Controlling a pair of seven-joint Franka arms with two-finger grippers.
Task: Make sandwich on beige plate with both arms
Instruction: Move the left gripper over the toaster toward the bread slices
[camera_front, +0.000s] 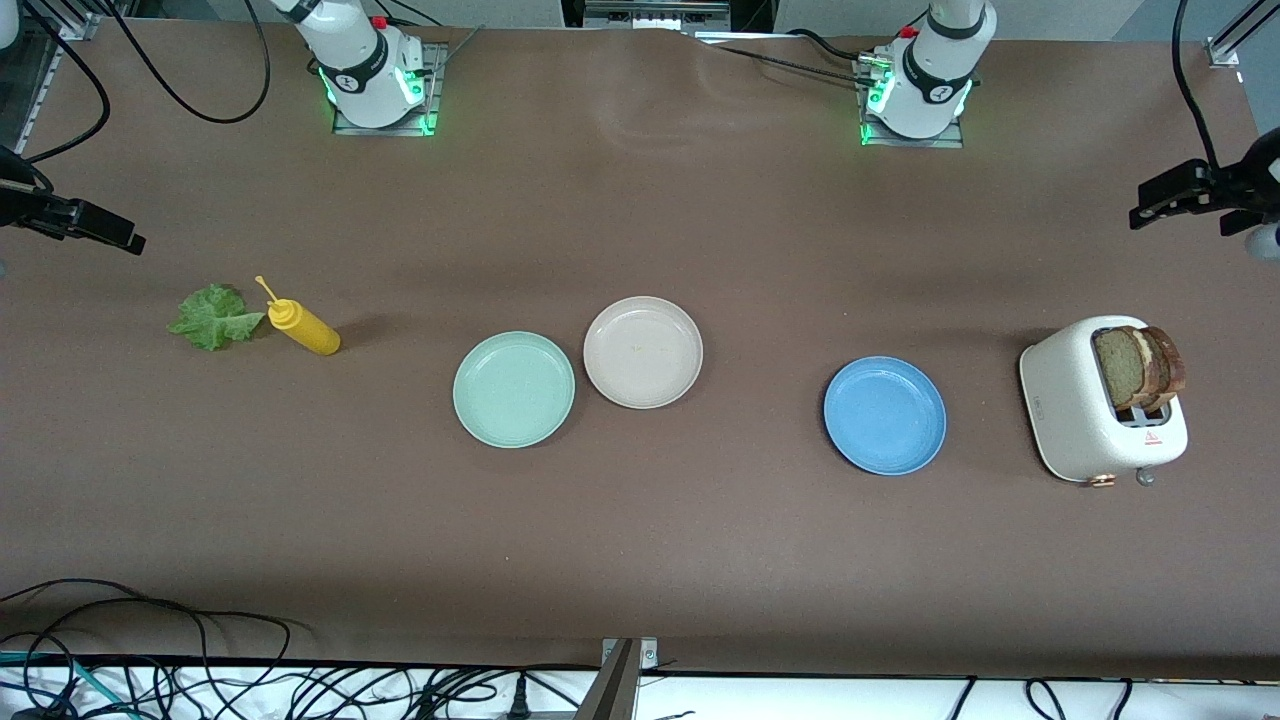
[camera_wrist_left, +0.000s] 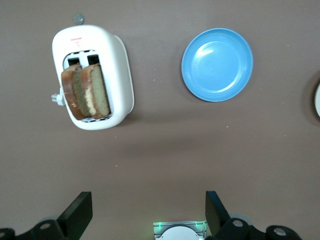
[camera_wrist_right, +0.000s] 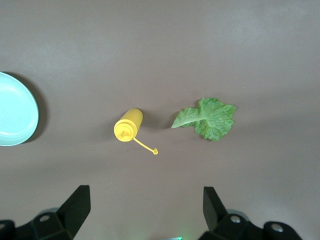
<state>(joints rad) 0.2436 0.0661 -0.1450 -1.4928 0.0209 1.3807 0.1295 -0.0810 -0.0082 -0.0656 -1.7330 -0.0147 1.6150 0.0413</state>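
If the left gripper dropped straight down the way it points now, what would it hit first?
Probably bare table: the open left gripper points down between the toaster and blue plate, touching neither. Depth is uncertain.

Front overhead; wrists high, downward.

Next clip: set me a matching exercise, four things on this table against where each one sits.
Things:
1. bread slices
2. lettuce leaf
3. beige plate
4. blue plate

Places:
A. beside the mint-green plate
B. standing in the toaster
C. between the beige plate and the toaster
D. beside the yellow mustard bottle, at the right arm's end

Pairs: 1-B, 2-D, 3-A, 4-C
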